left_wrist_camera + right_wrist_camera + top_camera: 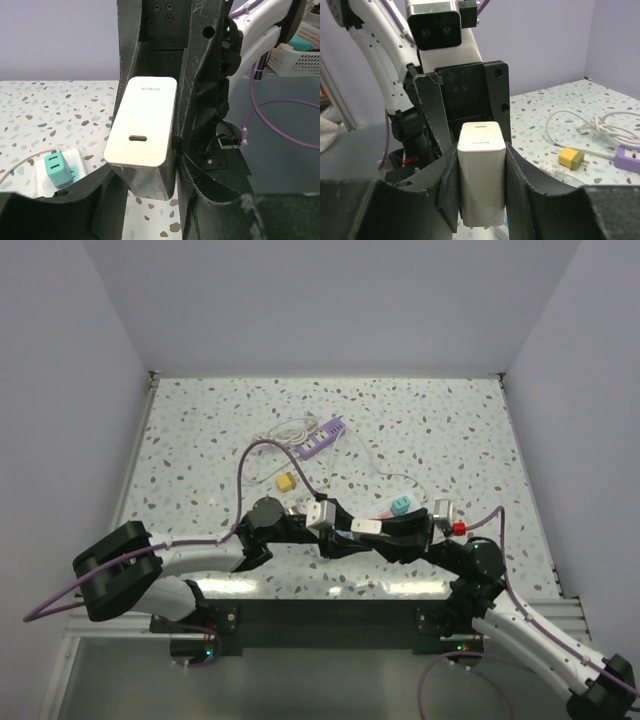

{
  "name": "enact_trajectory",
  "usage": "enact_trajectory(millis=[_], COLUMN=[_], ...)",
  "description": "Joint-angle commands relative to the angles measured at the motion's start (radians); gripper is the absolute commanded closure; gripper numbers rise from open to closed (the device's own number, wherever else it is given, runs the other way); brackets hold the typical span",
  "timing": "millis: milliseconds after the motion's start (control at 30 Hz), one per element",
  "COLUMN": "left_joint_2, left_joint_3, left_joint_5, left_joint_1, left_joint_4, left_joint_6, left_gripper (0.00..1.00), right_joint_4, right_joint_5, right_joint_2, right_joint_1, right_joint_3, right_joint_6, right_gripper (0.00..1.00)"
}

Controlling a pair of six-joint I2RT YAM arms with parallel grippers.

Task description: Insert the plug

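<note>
Speckled tabletop (450, 420) runs from the arms' bases to pale walls. Near its front edge the two grippers meet tip to tip. The right gripper (481, 200) pinches the white charger (142, 120) by its sides, holding it off the table. The left gripper (147, 200) is pressed against the charger's other end. Just beyond lie a teal plug (399, 505) and a yellow plug (286, 482). Farther back, a purple power strip (325, 435) rests beside a coiled white cable (290, 428).

Lab test cell: walled speckled tabletop (200, 420)
</note>
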Motion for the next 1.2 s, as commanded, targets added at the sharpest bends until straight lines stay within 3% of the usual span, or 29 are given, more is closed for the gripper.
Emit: enact_trajectory(millis=[0,167,367,500,633,867,1167], left_joint_2=[0.003,0.003,-0.011,-0.026,-0.02,-0.052,-0.043], left_joint_3=[0.069,0.069,0.075,0.066,0.118,0.131,0.16], left_joint_5=[0.047,0.151,0.174,0.209,0.253,0.3,0.4], left_joint_1=[-0.001,0.042,0.074,0.088,0.091,0.119,0.165], left_joint_4=[-0.078,-0.173,-0.365,-0.385,-0.569,-0.674,-0.761], left_joint_6=[0.097,0.202,0.355,0.382,0.491,0.556,0.593], left_gripper=[1.0,1.0,1.0,1.0,1.0,1.0,1.0], right_joint_4=[-0.221,-0.447,-0.598,-0.67,-0.672,-0.649,-0.635], right_joint_5=[0.053,0.088,0.17,0.182,0.057,-0.037,-0.025], right_joint_2=[-0.015,-0.053,-0.085,-0.073,0.037,0.157,0.241], right_joint_1=[-0.001,-0.001,0.0,-0.001,0.0,0.014,0.115], right_joint_3=[0.09,0.188,0.237,0.257,0.269,0.28,0.3], right_joint_6=[-0.069,-0.131,-0.142,-0.154,-0.151,-0.162,-0.198], right_gripper=[0.93,0.47,0.13,0.14,0.18,0.2,0.23])
